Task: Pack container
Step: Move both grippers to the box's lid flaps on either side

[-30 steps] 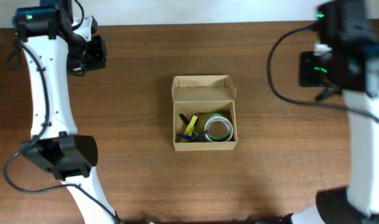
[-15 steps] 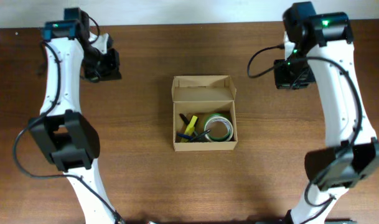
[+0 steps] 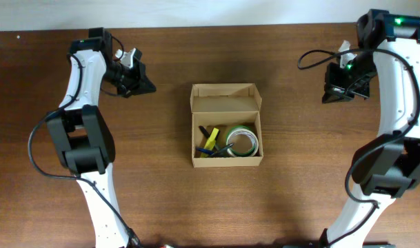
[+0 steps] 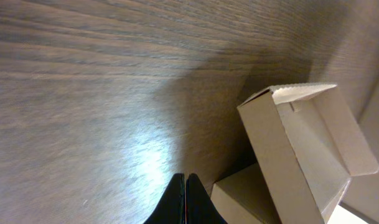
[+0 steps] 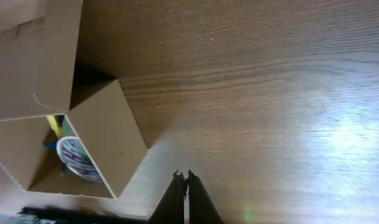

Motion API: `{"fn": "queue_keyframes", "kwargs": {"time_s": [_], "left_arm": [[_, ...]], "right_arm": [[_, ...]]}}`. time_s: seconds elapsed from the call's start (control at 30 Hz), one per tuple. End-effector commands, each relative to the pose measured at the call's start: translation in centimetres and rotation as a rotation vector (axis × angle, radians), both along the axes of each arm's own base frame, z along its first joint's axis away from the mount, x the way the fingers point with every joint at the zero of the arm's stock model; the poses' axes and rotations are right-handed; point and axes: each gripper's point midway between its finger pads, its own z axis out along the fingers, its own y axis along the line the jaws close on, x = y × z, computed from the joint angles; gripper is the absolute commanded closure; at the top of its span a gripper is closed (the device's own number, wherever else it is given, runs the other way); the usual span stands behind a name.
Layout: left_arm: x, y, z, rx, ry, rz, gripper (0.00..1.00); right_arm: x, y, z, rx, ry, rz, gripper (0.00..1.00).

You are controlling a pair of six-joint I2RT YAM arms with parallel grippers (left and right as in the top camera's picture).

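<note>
The tan cardboard container (image 3: 227, 160) stands open at the table's middle, its lid flap (image 3: 223, 103) raised at the far side. Inside lie a tape roll (image 3: 242, 142) and pens (image 3: 210, 141). My left gripper (image 3: 149, 87) is shut and empty, left of the box near the far edge. My right gripper (image 3: 327, 96) is shut and empty, right of the box. The left wrist view shows the shut jaws (image 4: 185, 180) over bare wood with the container (image 4: 301, 149) ahead. The right wrist view shows shut jaws (image 5: 182, 176) beside the container (image 5: 105, 134), tape roll (image 5: 77, 160) visible inside.
The brown wooden table (image 3: 299, 193) spans the view, with a pale wall along its far edge (image 3: 210, 14). Both arms' cables hang near the far corners.
Both arms have swung over the last second; the left gripper moved right toward the box, the right gripper shifted left and slightly down. The box and its contents have not moved.
</note>
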Motion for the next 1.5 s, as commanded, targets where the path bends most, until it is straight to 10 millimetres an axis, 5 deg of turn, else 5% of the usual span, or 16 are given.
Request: {"fn": "queue_keyframes", "kwargs": {"time_s": [0.0,0.63,1.03,1.47], "left_arm": [[-0.2,-2.0,-0.8,-0.074,0.033,-0.012,0.98],[-1.9,-12.6,-2.7,-0.146,0.088,-0.153,0.98],[-2.5,-14.0,-4.9,-0.178,0.155,-0.145,0.98],[-2.4,-14.2,-5.0,-0.196,0.151,-0.146,0.98]], "right_arm": [[0.4,1.2,-1.4,0.097,0.039,-0.002,0.96],[1.1,5.0,-10.0,0.324,0.229,0.083,0.96],[0.6,7.8,-12.6,0.398,0.283,0.15,0.96],[0.6,12.0,-14.3,0.431,0.285,0.227,0.96]]}}
